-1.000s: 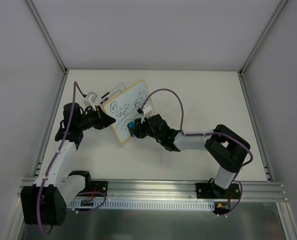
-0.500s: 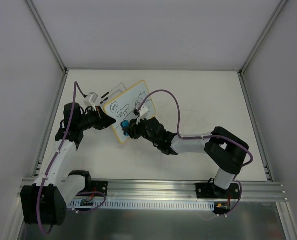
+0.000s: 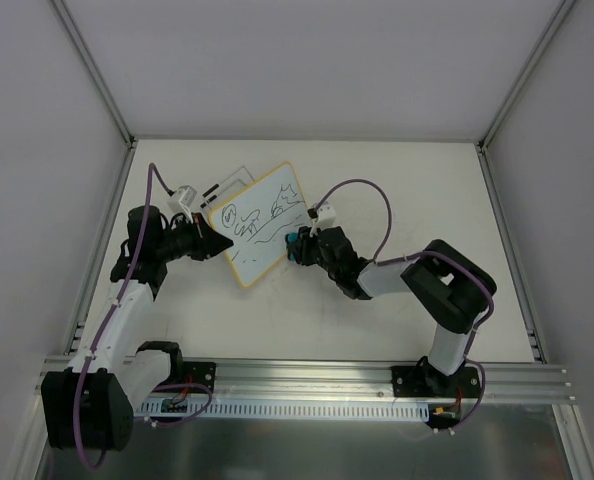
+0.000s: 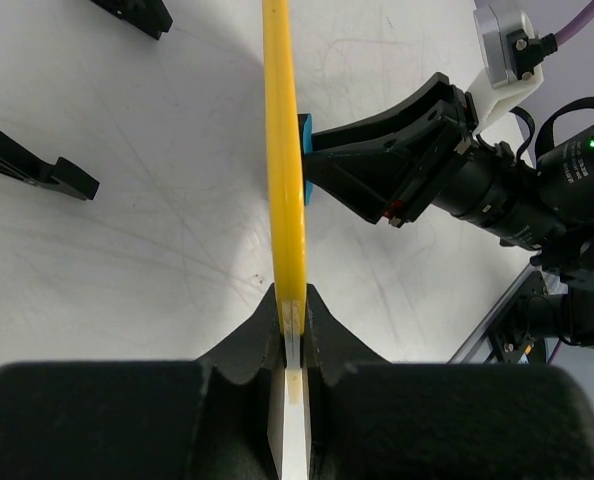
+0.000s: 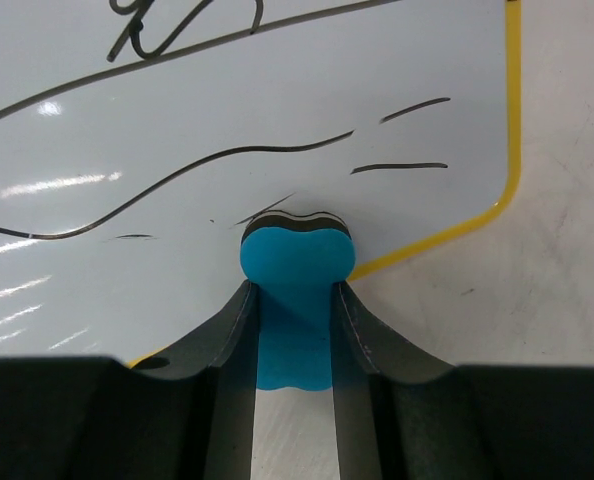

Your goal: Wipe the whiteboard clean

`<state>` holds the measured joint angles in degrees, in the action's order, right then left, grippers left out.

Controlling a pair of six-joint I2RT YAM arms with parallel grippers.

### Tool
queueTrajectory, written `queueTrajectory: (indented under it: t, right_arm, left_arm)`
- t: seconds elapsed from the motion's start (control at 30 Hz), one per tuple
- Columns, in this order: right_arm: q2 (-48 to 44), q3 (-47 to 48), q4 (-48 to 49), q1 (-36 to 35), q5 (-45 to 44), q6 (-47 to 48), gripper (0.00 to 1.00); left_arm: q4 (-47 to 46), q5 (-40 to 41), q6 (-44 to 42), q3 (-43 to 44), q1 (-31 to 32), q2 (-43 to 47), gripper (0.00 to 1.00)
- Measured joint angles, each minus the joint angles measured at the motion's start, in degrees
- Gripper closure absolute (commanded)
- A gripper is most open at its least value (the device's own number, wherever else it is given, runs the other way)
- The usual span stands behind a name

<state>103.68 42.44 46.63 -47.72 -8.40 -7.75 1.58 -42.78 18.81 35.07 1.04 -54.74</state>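
Observation:
The whiteboard [image 3: 262,222] has a yellow rim and black scribbles and is held tilted above the table. My left gripper [image 3: 225,243] is shut on its left edge; the left wrist view shows the yellow rim [image 4: 282,150] edge-on, clamped between the jaws [image 4: 293,300]. My right gripper [image 3: 295,244] is shut on a blue eraser [image 5: 296,270], whose dark felt face presses against the board's lower right part [image 5: 227,120] near the rim. The eraser also shows in the left wrist view [image 4: 304,160] beside the board.
A thin wire frame with two black ends lies on the table behind the board, seen as black pieces in the left wrist view [image 4: 32,168]. Grey walls stand close on the left, right and back.
My right gripper has swept the eraser from the board's lower left part rightward to its lower right edge. Scribbles along the lower part are still visible. The left gripper has stayed put.

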Motion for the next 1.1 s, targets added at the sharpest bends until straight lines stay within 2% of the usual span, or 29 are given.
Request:
queueTrajectory:
  t: [0.2, 0.6, 0.87, 1.1]
  right_arm:
    - [-0.26, 0.17, 0.02, -1.75, -0.07, 2.03, 1.00]
    - [-1.09, 5.81, -0.17, -12.72, 1.49, 5.14, 1.00]
    - [-1.29, 11.41, -0.61, -16.55, 3.50, 6.29, 1.00]
    - [-1.29, 11.45, 0.46, -17.99, 1.73, 6.14, 1.00]
  left_arm:
    - [0.02, 0.02, -0.04, 0.00, 0.00, 0.00, 1.00]
    - [-0.50, 1.49, -1.73, 0.00, -0.39, 0.00, 1.00]
    - [-0.44, 1.57, -1.75, 0.00, -0.42, -0.02, 1.00]
    - [0.39, 1.49, -1.75, 0.00, -0.42, -0.02, 1.00]
